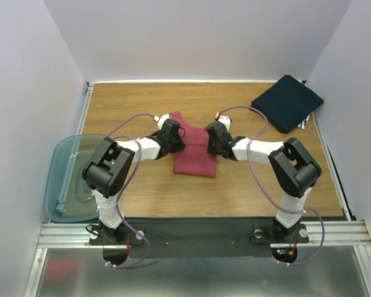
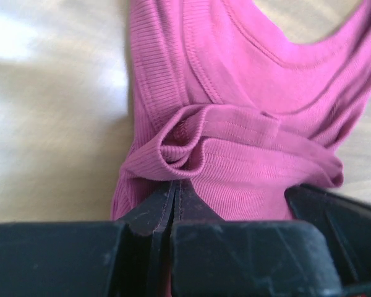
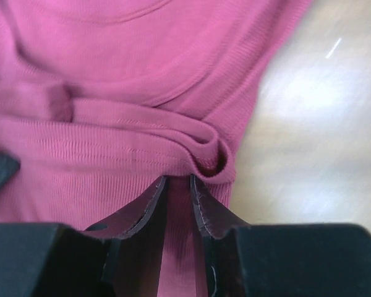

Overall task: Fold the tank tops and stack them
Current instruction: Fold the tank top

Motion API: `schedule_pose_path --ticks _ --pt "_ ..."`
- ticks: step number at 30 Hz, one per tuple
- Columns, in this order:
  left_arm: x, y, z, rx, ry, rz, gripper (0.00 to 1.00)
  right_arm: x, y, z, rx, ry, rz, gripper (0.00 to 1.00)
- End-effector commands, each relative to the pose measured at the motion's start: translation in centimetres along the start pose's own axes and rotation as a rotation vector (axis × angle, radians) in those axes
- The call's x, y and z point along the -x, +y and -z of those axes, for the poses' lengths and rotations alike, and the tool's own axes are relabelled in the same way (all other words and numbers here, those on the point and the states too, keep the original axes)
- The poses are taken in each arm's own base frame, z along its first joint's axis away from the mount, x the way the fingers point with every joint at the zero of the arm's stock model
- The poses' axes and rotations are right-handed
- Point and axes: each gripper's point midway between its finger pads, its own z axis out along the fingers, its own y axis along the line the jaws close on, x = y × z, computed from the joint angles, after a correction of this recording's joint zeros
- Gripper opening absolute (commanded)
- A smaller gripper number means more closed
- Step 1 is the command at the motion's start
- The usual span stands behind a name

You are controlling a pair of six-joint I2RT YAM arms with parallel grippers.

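Roughly, the maroon tank top [image 1: 196,159] lies lengthwise near-to-far, tilting left.

The maroon tank top [image 2: 235,80] is matt, fine-ribbed knit cloth with stitched hems; the navy tank top [image 1: 287,102] is matt dark cloth. The table [image 1: 142,105] is smooth wood grain with a faint sheen, the teal bin [image 1: 51,189] is glossy translucent plastic, and the fingers [image 2: 247,253] of the left gripper [image 2: 175,184] are scuffed matt black.

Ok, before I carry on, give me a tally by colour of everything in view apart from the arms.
maroon tank top: 1
navy tank top: 1
teal bin: 1
Total: 3
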Motion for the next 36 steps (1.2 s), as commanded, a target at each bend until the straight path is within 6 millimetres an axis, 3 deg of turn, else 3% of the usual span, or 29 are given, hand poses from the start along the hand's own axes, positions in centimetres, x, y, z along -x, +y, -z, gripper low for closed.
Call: schedule_pose_path --ticks 1,2,5,6,8,12,16,18,22,26,27,30,31,32,36 --pt "-0.7 2.2 2.5 0.054 -0.006 -0.004 0.08 -6.1 2.2 2.9 0.023 0.072 0.043 0.27" --pt "-0.4 1.9 3.2 0.041 -0.019 -0.005 0.08 -7.7 2.1 3.5 0.020 0.088 0.050 0.27" --pt "-0.1 2.8 4.5 0.068 -0.038 -0.020 0.10 -10.6 5.0 5.9 0.087 0.093 0.007 0.27" --pt "-0.1 3.1 4.7 0.075 -0.042 -0.028 0.12 -12.3 6.1 6.9 0.117 0.106 0.019 0.27" --pt "0.5 2.9 5.2 0.081 -0.056 -0.058 0.12 -13.4 9.2 8.8 0.214 0.109 -0.020 0.28" --pt "0.4 1.6 4.9 0.036 -0.016 -0.105 0.12 -12.3 11.8 10.0 0.277 0.079 -0.045 0.35" --pt "-0.2 0.4 4.2 -0.005 0.029 -0.166 0.12 -8.1 12.0 12.2 0.290 -0.052 -0.036 0.49" --pt "-0.2 -0.4 4.3 -0.029 0.032 -0.178 0.12 -5.9 11.0 13.8 0.266 -0.110 -0.040 0.51" --pt "0.8 -2.4 5.5 -0.084 -0.008 -0.195 0.15 -4.2 8.4 16.5 0.235 -0.169 -0.049 0.52" --pt "1.7 -5.5 7.6 -0.160 -0.059 -0.244 0.18 -5.6 3.5 17.8 0.159 -0.160 -0.104 0.53" --pt "1.9 -6.9 8.2 -0.197 -0.067 -0.260 0.19 -6.4 1.4 18.3 0.137 -0.153 -0.110 0.53" --pt "-0.2 -9.5 8.7 -0.265 -0.028 -0.321 0.18 -8.2 -1.8 18.8 0.098 -0.124 -0.170 0.53" --pt "-1.7 -11.3 9.3 -0.327 0.004 -0.346 0.15 -8.8 -3.1 19.0 0.097 -0.126 -0.212 0.52" --pt "-3.0 -11.7 8.8 -0.339 0.032 -0.367 0.13 -9.4 -4.1 19.1 0.078 -0.118 -0.218 0.52" --pt "-7.8 -14.8 8.4 -0.453 0.137 -0.434 0.01 -11.2 -6.3 18.9 0.061 -0.098 -0.264 0.50"
